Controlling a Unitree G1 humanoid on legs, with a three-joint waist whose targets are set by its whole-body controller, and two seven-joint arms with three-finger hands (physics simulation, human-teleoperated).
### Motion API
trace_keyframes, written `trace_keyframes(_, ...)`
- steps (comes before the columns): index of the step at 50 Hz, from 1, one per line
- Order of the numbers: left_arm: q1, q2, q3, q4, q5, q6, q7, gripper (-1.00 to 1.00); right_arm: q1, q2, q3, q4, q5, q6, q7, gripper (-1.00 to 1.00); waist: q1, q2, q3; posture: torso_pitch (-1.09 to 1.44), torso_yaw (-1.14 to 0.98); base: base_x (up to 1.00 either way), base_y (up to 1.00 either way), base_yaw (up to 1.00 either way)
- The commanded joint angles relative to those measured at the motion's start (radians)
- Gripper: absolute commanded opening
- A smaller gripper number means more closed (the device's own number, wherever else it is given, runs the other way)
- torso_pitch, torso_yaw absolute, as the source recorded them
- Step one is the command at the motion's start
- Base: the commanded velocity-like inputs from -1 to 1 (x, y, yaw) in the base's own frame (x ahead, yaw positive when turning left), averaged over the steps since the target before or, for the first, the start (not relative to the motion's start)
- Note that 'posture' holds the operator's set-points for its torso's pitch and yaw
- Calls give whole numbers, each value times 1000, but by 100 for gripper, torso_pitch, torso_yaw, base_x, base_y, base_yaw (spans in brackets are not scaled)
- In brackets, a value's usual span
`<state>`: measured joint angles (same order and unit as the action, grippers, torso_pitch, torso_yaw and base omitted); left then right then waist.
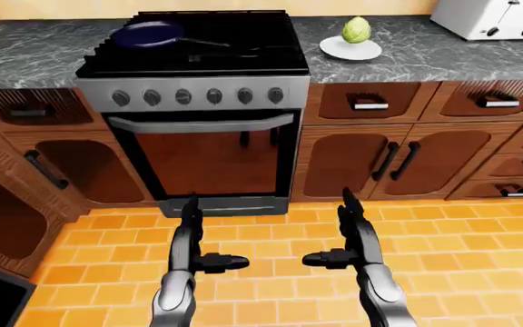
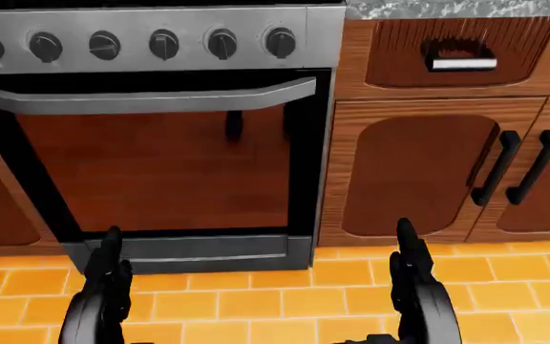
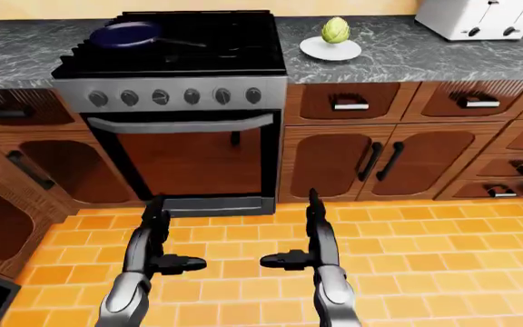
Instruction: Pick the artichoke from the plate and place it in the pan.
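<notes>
- Stove (image 1: 198, 102) filled centre of left-eye view, black top, row of knobs, oven door below; dark stone table (image 1: 425, 51) ran on either side over brown cabinets.
- Floor of orange tiles took the lower part, both arms held low over it, well short of the table.
- Toaster (image 1: 493, 17) sat at top right corner, not part of the task.
- Pan (image 1: 148, 33), dark blue, sat on the stove top at upper left, handle pointing toward view's right.
- Plate (image 1: 350, 48), white, lay on the table just right of the stove.
- Artichoke (image 1: 357, 30), green, stood upright on the plate, stem axis roughly vertical.
- Right hand (image 1: 348, 235) was empty, fingers spread apart, thumb pointing inward.
- Left hand (image 1: 194, 238) was empty too, fingers apart.
- Key relation: artichoke lay far up the view from both hands, almost straight above the right hand and well right of the left, so right hand looked nearer and better placed for the pick.
- Judgement: robot needed to step closer and raise the arm before any reach; pick not yet begun.
</notes>
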<state>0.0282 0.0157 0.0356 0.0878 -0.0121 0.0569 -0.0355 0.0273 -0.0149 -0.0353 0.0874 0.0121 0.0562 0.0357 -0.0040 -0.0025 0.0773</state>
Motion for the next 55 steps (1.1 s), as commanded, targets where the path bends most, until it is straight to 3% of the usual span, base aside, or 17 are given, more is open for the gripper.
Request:
trace_keyframes(1,-25,3,3,-97,-18,-42,-10,100,-26,-5,1,-91,0,-50,2,100,-2,-8,-1,0,0,0,0,0)
trace_keyframes(3,-22,2,3,-93,-20,-50,-13,100,-23,-5,3,-95,-5,-49,3,100,7,-1,-62,0,0,0,0,0)
trace_keyframes(4,-21,2,2,-95,-20,-47,-13,100,-27,-7,0,-80,-6,-59,4,100,8,-1,-52,0,0,0,0,0)
trace_keyframes(5,-23,2,3,-90,-20,-50,-13,100,-26,-7,0,-77,-7,-62,4,100,7,-7,-16,0,0,0,0,0)
trace_keyframes(7,-21,2,2,-99,-20,-43,-11,100,-21,-6,1,-94,-13,-50,2,100,7,-8,-69,0,0,0,0,0)
trace_keyframes(8,-19,2,2,-102,-20,-42,-11,100,-21,-6,1,-95,-14,-50,2,100,8,-8,-75,0,0,0,0,0)
trace_keyframes(29,-40,2,3,-132,-16,-2,8,100,-44,-10,-7,-117,-55,-6,-27,100,7,-4,-90,0,0,0,0,0)
trace_keyframes(42,-316,64,67,14,-64,87,59,100,-252,-67,-58,-57,-33,130,-37,100,7,-3,-91,0,0,0,0,0)
trace_keyframes(55,-612,127,92,-79,-166,425,115,100,-528,-208,-139,-330,-16,616,37,100,11,-10,-86,0,0,0,0,0)
